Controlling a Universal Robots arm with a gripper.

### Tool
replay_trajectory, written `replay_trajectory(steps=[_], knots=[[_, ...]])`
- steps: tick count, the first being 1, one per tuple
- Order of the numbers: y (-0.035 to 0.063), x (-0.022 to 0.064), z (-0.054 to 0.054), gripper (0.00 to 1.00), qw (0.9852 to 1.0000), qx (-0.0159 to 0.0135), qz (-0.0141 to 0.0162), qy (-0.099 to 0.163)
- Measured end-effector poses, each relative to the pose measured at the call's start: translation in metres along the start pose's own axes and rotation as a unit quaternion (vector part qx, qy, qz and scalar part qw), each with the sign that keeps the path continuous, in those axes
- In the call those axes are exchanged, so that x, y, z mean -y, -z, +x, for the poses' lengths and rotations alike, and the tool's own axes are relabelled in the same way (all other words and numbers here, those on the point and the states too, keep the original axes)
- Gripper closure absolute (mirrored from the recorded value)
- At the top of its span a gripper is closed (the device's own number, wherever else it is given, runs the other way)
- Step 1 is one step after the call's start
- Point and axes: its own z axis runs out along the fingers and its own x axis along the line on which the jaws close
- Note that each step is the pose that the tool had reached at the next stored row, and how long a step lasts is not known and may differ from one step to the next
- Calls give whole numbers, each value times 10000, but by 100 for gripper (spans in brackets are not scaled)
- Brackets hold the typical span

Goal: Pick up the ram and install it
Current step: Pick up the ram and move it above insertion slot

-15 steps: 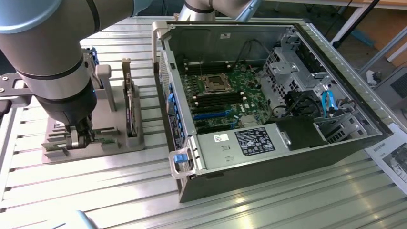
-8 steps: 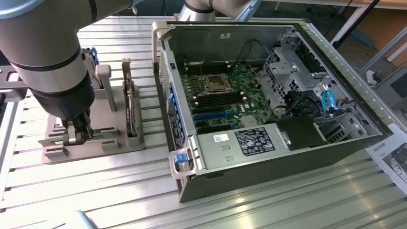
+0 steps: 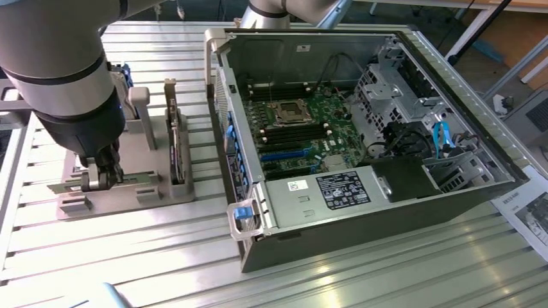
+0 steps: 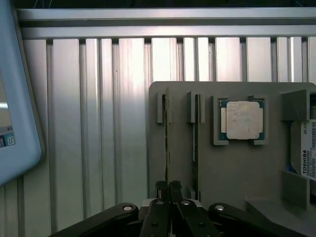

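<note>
Wrist view: tool (image 4: 169, 187) clenched on one ram (image 4: 166, 143), a second stick (image 4: 196, 143) alongside, and one processor (image 4: 242, 120).

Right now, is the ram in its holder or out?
Out: the ram hangs on edge above the gray holder, the gripper shut on it.

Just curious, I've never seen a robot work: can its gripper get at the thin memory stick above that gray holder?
It looks so. The gripper sits right at the memory stick, its fingers apparently shut on the stick's edge, and nothing on the gray holder blocks it.
</note>
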Motion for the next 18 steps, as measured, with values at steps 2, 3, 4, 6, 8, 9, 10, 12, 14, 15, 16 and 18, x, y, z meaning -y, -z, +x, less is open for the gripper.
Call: replay_trajectory(steps=[2,3,4,6,8,9,10,12,14,15,16,18], knots=[[38,-1,-1,88,10000,0,-1,0],[62,-2,-2,88,10000,0,0,0],[88,-3,-3,88,10000,0,0,0],[120,-3,-3,88,10000,0,0,0],[158,-4,-4,88,10000,0,0,1],[173,-5,-5,88,10000,1,0,1],[190,-5,-5,88,10000,1,0,1],[233,-6,-6,88,10000,2,0,2],[272,-6,-7,88,10000,2,0,1],[296,-7,-8,88,10000,3,0,1],[320,-7,-9,88,10000,3,0,1],[359,-9,-10,88,10000,4,0,1]])
